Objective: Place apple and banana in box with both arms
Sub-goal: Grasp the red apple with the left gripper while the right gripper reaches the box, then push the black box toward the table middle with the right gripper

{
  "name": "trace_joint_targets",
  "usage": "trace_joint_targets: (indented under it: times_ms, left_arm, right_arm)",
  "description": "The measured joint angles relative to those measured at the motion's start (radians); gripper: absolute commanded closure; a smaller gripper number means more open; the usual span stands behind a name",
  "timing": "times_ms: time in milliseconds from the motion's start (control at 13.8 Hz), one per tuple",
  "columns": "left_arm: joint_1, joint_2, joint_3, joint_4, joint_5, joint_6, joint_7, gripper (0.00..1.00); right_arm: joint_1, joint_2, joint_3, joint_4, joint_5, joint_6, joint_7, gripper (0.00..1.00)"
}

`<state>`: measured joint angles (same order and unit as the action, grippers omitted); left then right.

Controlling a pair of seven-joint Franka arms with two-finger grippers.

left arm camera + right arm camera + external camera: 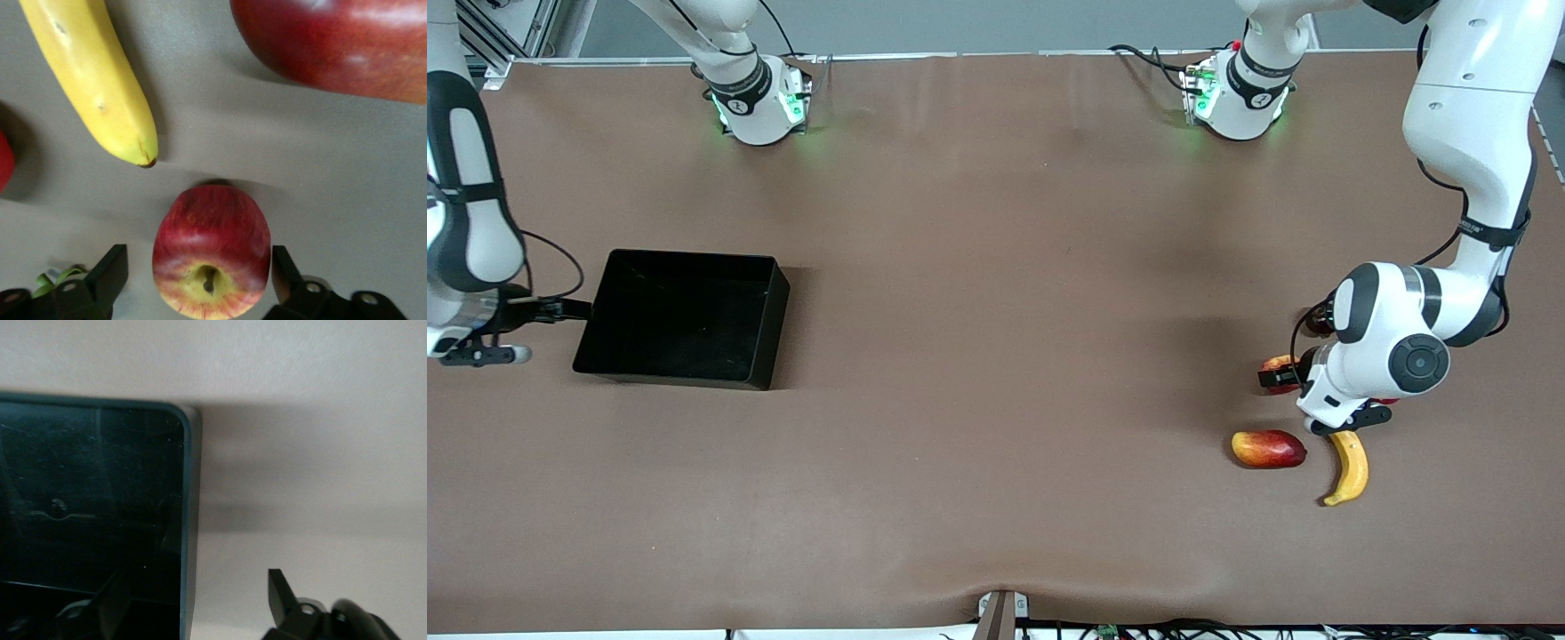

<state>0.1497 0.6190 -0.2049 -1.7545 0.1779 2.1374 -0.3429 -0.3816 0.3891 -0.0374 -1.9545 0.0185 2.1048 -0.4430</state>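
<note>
The right gripper (560, 310) is hovering with fingers spread astride the box (685, 317) wall at the right arm's end of the table. Toward the left arm's end, the left gripper (200, 277) is sitting spread around the apple (211, 250), pads not touching. The banana (1349, 467) is lying nearer the front camera, beside a mango-like fruit (1268, 449).

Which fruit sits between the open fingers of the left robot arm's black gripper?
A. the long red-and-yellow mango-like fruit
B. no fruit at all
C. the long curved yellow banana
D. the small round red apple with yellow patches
D. In the left wrist view the small round red apple with yellow patches sits between the spread fingers of the left gripper, while the long curved yellow banana lies clear of them.
</note>
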Motion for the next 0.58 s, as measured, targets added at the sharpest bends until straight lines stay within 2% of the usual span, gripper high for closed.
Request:
trace_joint_targets:
  times_ms: [73,145,435,581]
  left_arm:
    - [0.0,0.002,-0.001,0.0,0.0,0.002,-0.015,1.0]
    - [-0.001,0.001,-0.002,0.003,0.0,0.002,-0.034,1.0]
    - [-0.003,-0.033,-0.011,0.027,0.0,-0.003,-0.061,1.0]
    - [-0.003,-0.075,-0.013,0.049,0.0,-0.049,-0.061,1.0]
  right_arm:
    - [0.0,0.0,0.0,-0.026,0.0,0.023,0.0,0.94]
    - [0.0,-0.002,0.0,-0.043,0.0,0.031,0.0,1.0]
    - [0.0,-0.028,0.002,-0.083,0.0,0.032,0.0,1.0]
    - [0.0,-0.038,0.007,-0.084,0.002,0.025,0.002,1.0]
